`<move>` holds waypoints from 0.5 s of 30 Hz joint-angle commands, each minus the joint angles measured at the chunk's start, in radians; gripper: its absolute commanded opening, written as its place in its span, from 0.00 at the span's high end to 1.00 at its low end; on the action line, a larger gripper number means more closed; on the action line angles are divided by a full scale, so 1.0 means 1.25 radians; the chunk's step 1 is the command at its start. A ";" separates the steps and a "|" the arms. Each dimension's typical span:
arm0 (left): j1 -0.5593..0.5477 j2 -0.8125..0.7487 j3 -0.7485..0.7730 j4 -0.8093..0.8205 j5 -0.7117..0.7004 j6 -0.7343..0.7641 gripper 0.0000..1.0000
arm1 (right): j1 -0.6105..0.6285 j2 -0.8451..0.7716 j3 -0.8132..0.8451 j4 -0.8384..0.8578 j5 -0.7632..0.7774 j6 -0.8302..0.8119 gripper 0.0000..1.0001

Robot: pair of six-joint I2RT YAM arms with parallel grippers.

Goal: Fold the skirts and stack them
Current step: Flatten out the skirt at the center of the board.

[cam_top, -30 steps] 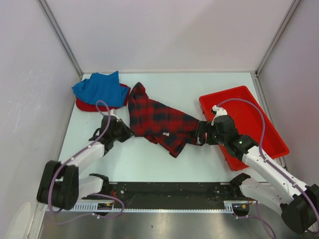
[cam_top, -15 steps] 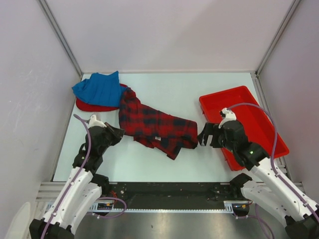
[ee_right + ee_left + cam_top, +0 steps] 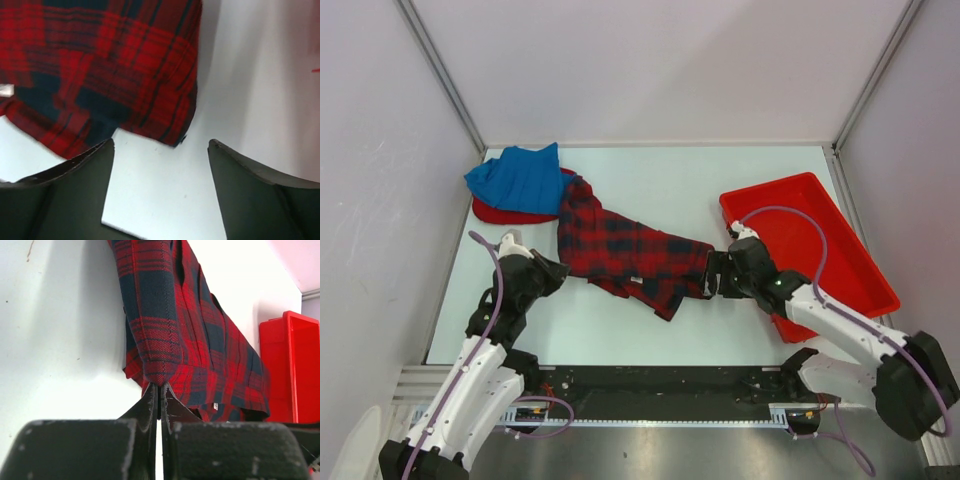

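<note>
The red-and-navy plaid skirt (image 3: pixel 630 252) lies crumpled across the middle of the table. It also shows in the left wrist view (image 3: pixel 175 330) and the right wrist view (image 3: pixel 115 65). The blue skirt (image 3: pixel 518 177) lies folded on the red skirt (image 3: pixel 492 213) at the back left. My left gripper (image 3: pixel 557 268) (image 3: pixel 158 386) is shut, its tips pinching the plaid skirt's left hem. My right gripper (image 3: pixel 711 275) (image 3: pixel 160 145) is open wide, low over the table at the plaid skirt's right edge, with nothing in it.
A rigid red tray (image 3: pixel 840 235) stands at the right, just behind my right arm, and shows in the left wrist view (image 3: pixel 292 365). White walls close in the pale table (image 3: pixel 660 180) on three sides.
The left arm drew back and dragged the plaid skirt's left end toward the blue and red pile. The right gripper came off the skirt, then moved left to its right edge.
</note>
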 commanded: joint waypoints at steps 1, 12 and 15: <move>0.001 -0.015 -0.003 -0.006 -0.031 -0.011 0.99 | 0.011 0.088 0.000 0.142 0.081 -0.021 0.25; 0.001 -0.015 0.006 -0.015 -0.038 -0.009 0.99 | -0.010 0.219 -0.007 0.319 0.036 -0.090 0.73; 0.001 -0.019 0.005 -0.016 -0.050 -0.012 1.00 | -0.013 0.197 -0.007 0.324 0.048 -0.091 0.92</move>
